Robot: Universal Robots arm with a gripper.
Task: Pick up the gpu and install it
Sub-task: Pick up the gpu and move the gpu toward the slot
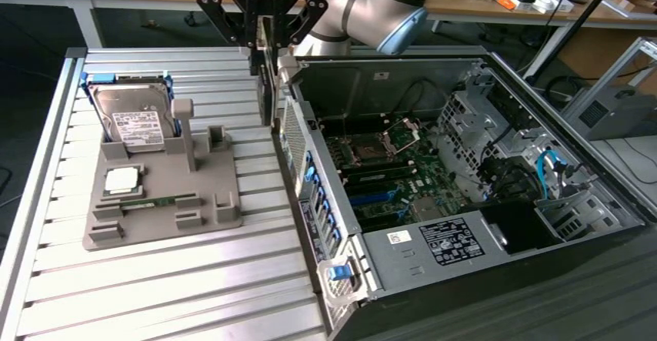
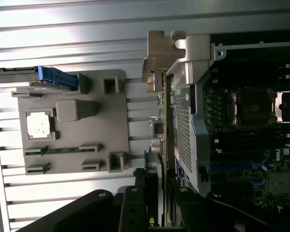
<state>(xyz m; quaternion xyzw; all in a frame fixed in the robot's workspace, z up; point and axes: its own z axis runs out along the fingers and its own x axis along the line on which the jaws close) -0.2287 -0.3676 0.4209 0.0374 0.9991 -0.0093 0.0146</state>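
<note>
1. GPU (image 1: pixel 266 95) hangs in gripper (image 1: pixel 269 45), upper centre of ext. view, just left of far end of PC case's left wall.
2. Writing: "ROBOTIQ" on gripper body. White label on hard drive (image 1: pixel 131 118) & sticker (image 1: pixel 447 241) on case: can't read.
3. Card is edge-on, long axis approx. vertical, silver bracket (image 2: pixel 157 54) by case's corner.
4. Jaws part-closed, clamped on card's top edge.
5. Grey tray (image 1: pixel 165 218) sits at ext. view's left.
</note>
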